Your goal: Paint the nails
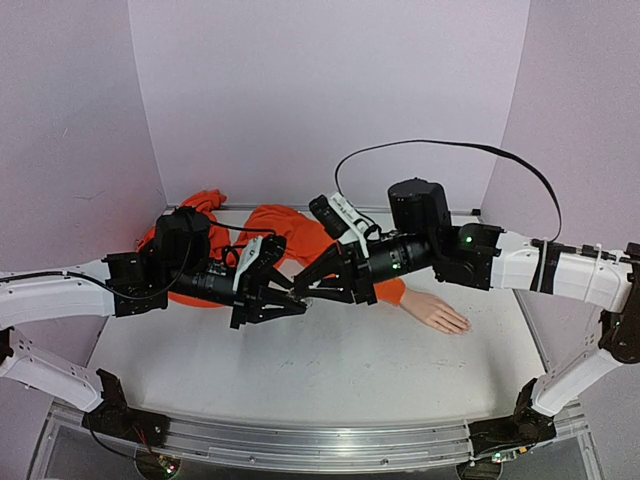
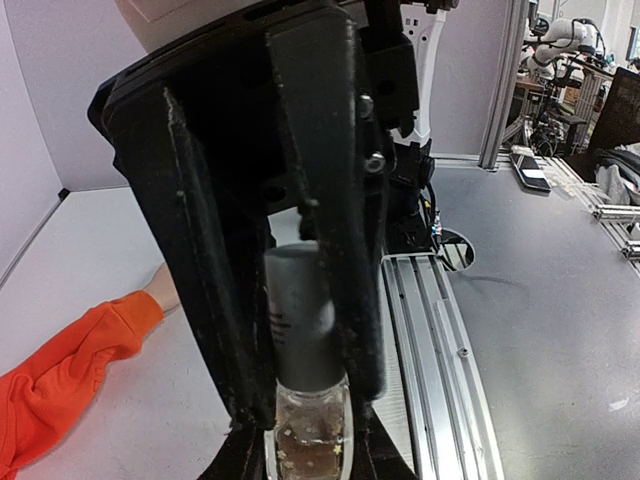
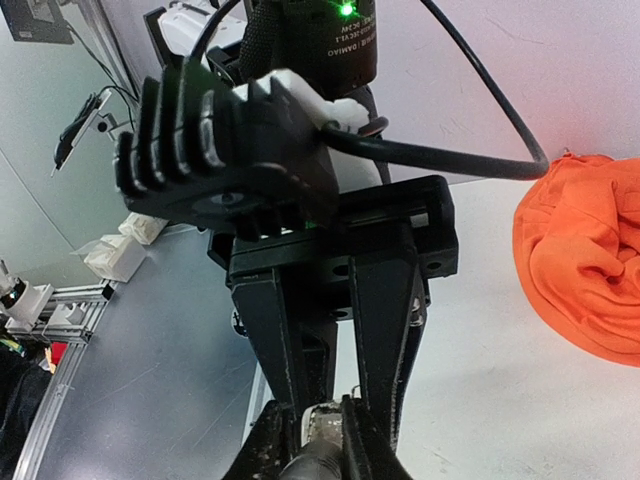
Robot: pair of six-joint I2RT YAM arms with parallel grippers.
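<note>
The pale mannequin hand (image 1: pixel 437 312) lies palm down on the table at the right, joined to an orange sleeve (image 1: pixel 290 235). Its nails are too small to make out. Both grippers meet above the table, left of the hand. My left gripper (image 1: pixel 290 300) is shut on a small clear glass bottle (image 2: pixel 312 440) with glittery liquid. My right gripper (image 1: pixel 308 288) is shut on the bottle's dark grey cap (image 2: pixel 300 320), which sits on the bottle's neck. The right wrist view shows the cap (image 3: pixel 322 468) between my right fingers (image 3: pixel 372 448). A sliver of the hand (image 2: pixel 163 290) shows in the left wrist view.
The bunched orange garment (image 3: pixel 590 260) lies along the back of the white table (image 1: pixel 300 370). Lilac walls close in the back and sides. A metal rail (image 1: pixel 300 440) runs along the near edge. A black cable (image 1: pixel 450 145) loops above the right arm.
</note>
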